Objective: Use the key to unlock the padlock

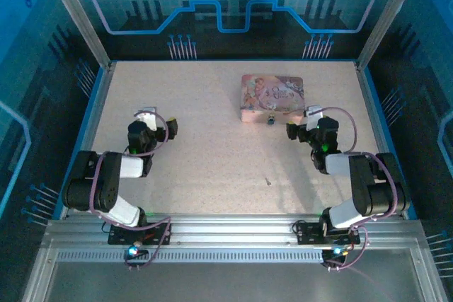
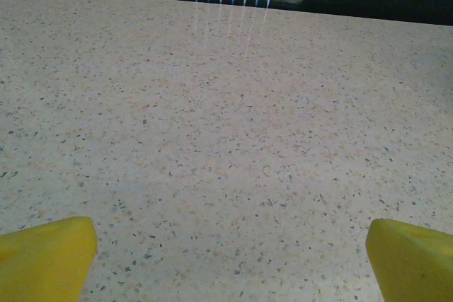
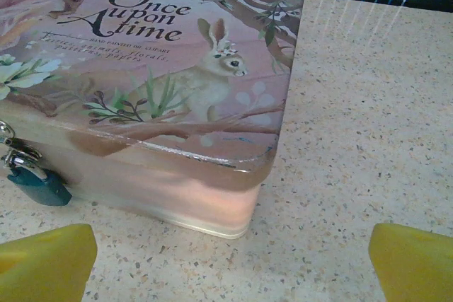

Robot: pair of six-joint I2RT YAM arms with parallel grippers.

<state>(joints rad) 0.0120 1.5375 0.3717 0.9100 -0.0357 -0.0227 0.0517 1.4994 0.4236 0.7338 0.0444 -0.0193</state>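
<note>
The tiny dark bluish padlock (image 1: pixel 270 120) hangs at the front wall of the pink picture-printed tin (image 1: pixel 272 97). In the right wrist view the padlock (image 3: pixel 35 183) shows at the left edge, hooked on the clasp of the tin (image 3: pixel 163 68). The key (image 1: pixel 268 182), a thin grey sliver, lies alone on the table nearer the arms. My right gripper (image 1: pixel 303 121) is open just right of the tin's front corner, its yellow fingertips (image 3: pixel 46 263) wide apart with nothing between them (image 3: pixel 230 266). My left gripper (image 1: pixel 157 119) is open over bare tabletop (image 2: pixel 230 263).
The speckled table (image 1: pixel 198 160) is bounded by a blue-edged frame, with rows of upright pins (image 1: pixel 180 47) beyond its far edge. Open tabletop lies between the two arms and around the key.
</note>
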